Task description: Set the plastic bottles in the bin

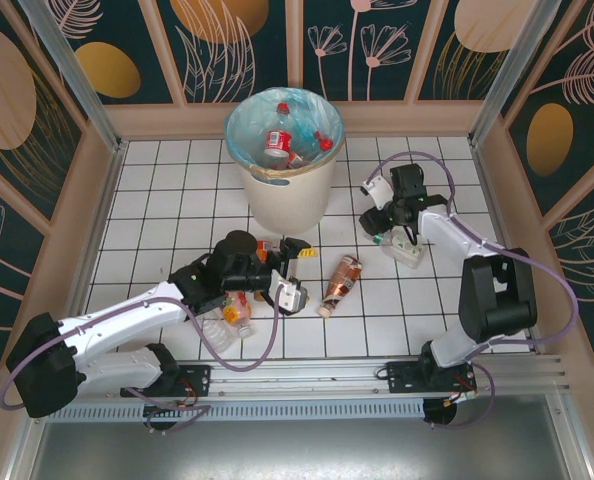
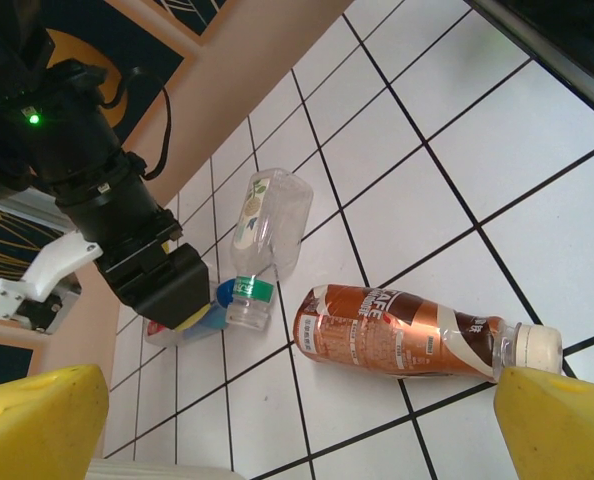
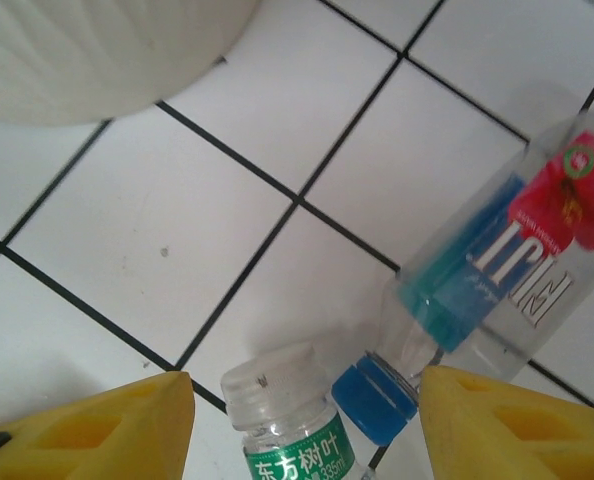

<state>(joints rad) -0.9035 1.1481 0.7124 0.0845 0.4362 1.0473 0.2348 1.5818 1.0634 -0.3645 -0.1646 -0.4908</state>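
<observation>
White tiles ruled with dark lines cover the table, boxed in by dark panels painted with pale flowers. Toward the back stands the round cream plastic bin with its blue-green liner, and a few red-capped clear bottles lie inside it. In front of the bin and slightly to its right, a copper-brown plastic bottle with a cream cap lies on its side on the tiles. The left claw is released and spread wide, with that bottle just ahead of its yellow tips. Right of the bin, the right claw hangs low over two bottles lying close together: a green-labelled clear bottle with a pale cap and a blue-capped bottle with a pink flower on it. Its jaws stand apart with both caps between the tips, clenched on neither. In front of the bin to its left, under the left arm, lies an orange-labelled bottle.
</observation>
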